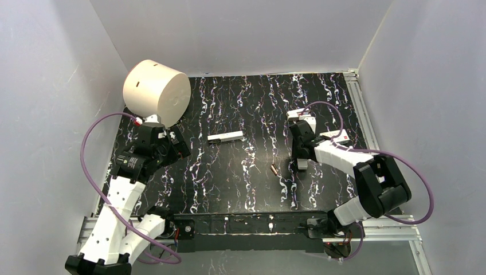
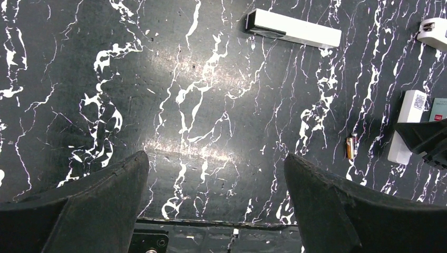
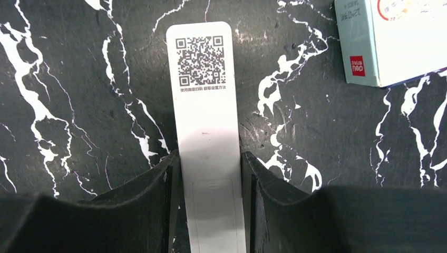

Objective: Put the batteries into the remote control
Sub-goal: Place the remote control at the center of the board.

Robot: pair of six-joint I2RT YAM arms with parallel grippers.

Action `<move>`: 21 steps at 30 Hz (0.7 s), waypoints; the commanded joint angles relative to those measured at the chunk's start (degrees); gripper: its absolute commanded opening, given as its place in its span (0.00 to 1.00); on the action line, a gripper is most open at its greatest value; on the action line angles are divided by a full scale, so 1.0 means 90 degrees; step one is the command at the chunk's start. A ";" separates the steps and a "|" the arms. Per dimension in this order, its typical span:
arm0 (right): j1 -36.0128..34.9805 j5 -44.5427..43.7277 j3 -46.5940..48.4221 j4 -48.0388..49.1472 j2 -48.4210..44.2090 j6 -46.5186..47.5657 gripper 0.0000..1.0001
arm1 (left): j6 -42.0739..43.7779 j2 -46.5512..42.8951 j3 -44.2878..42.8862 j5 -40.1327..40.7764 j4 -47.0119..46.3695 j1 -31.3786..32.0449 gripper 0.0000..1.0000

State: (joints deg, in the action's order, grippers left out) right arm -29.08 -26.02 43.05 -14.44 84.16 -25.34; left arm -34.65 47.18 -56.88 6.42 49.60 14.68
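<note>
At the far left, a big white round drum [image 1: 156, 91] sits by the back corner of the black table [image 1: 240, 189], which has white streaks. Close in front of the drum hangs the left gripper [image 2: 215, 158]. Its two fingers are spread wide and it is empty. A little to the right and farther back lies a plain white strip [image 1: 225, 136], all by itself, with a dark edge on its near side. Next, near the middle, two tiny copper-colored batteries lie flat on the table. They are side by side. Bare table lies between them and the left gripper. Just right of the batteries is the remote control [image 3: 203, 105]. It lies flat on the table with a square code on its top face. The right gripper [image 3: 210, 158] squeezes its long sides, one finger on each side. From above, the arm hides most of the remote. To the right of the remote's far end sits a white box [image 3: 395, 47] with a red mark, close but not touching.
</note>
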 commanded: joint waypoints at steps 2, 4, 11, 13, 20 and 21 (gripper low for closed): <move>0.0116 0.0297 0.0069 -0.0043 0.0147 -0.0118 0.48 | 0.0155 0.0072 0.0056 -0.0219 -0.0079 -0.0041 0.98; 0.0127 0.0333 0.0138 -0.0132 0.0254 -0.0122 0.54 | 0.0227 0.0122 0.0059 -0.0230 -0.0091 -0.0039 0.98; 0.0145 0.0396 0.0515 -0.0450 0.0126 -0.0091 0.75 | 0.0319 0.0173 0.0119 -0.0179 -0.0080 -0.0039 0.99; 0.0145 0.0390 0.0822 -0.0635 0.0005 -0.0064 0.79 | 0.0325 0.0171 0.0114 -0.0153 -0.0082 -0.0044 0.98; 0.0121 0.2423 0.1917 0.0190 0.0777 -0.0439 0.65 | 0.0197 0.0323 0.0382 -0.0500 -0.0212 -0.0030 0.87; 0.0079 0.2746 0.2120 0.0345 0.1048 -0.0545 0.62 | 0.0108 0.0335 0.0485 -0.0590 -0.0255 -0.0033 0.86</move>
State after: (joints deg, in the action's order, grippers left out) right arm -27.92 -14.44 55.68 -17.80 87.00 -26.76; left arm -32.69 49.21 -55.27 4.36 47.94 14.68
